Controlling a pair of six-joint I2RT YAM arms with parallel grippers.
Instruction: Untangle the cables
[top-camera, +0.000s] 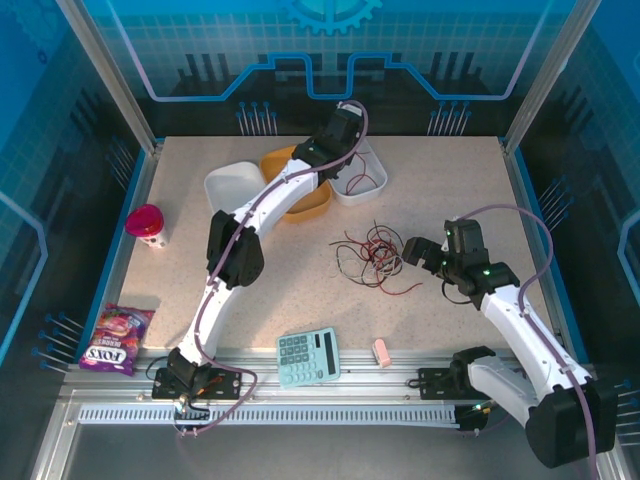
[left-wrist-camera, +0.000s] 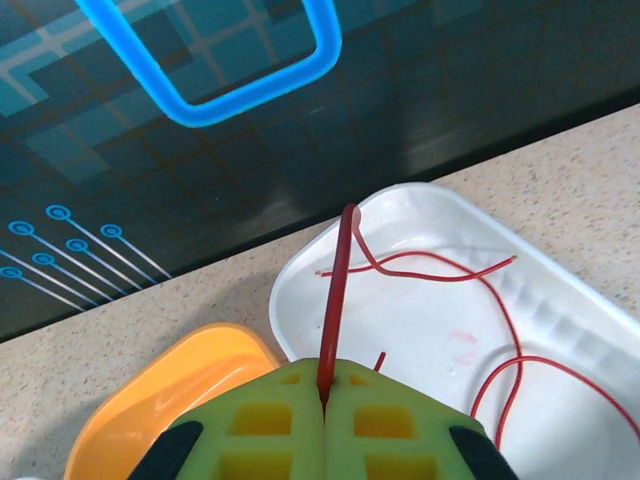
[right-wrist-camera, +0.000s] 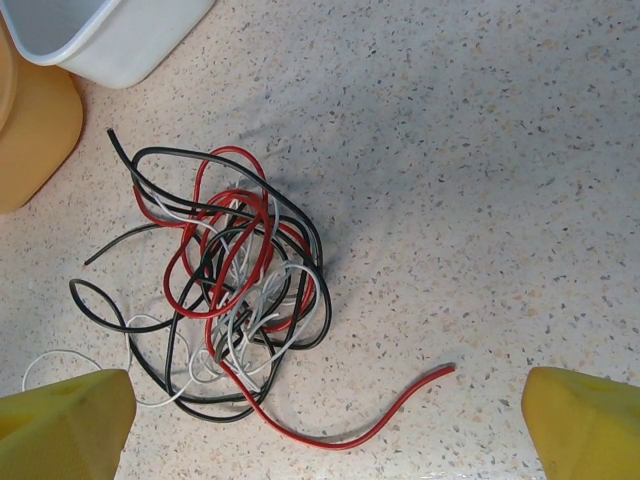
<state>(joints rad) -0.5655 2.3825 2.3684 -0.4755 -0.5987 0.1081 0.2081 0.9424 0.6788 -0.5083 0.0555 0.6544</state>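
Note:
The cables lie as a tangle (right-wrist-camera: 225, 270) of red, black and whitish wires on the speckled table, seen mid-table (top-camera: 372, 255) in the top view. One loose red end (right-wrist-camera: 400, 395) trails out to the right. My right gripper (right-wrist-camera: 325, 430) is open just short of the tangle, its yellow fingertips (right-wrist-camera: 65, 420) wide apart; in the top view it (top-camera: 425, 255) sits to the tangle's right. My left gripper (left-wrist-camera: 325, 385) is shut on a red cable (left-wrist-camera: 335, 300), held over the white tray (left-wrist-camera: 300, 270) at the back, where the rest of that cable lies.
An orange dish (top-camera: 300, 195) and a white bowl (top-camera: 232, 185) sit left of the white tray (top-camera: 372, 185). A calculator (top-camera: 308, 357) and pink eraser (top-camera: 381, 351) lie near the front edge. A candy bag (top-camera: 117, 338) and red-capped cup (top-camera: 148, 225) are at the left.

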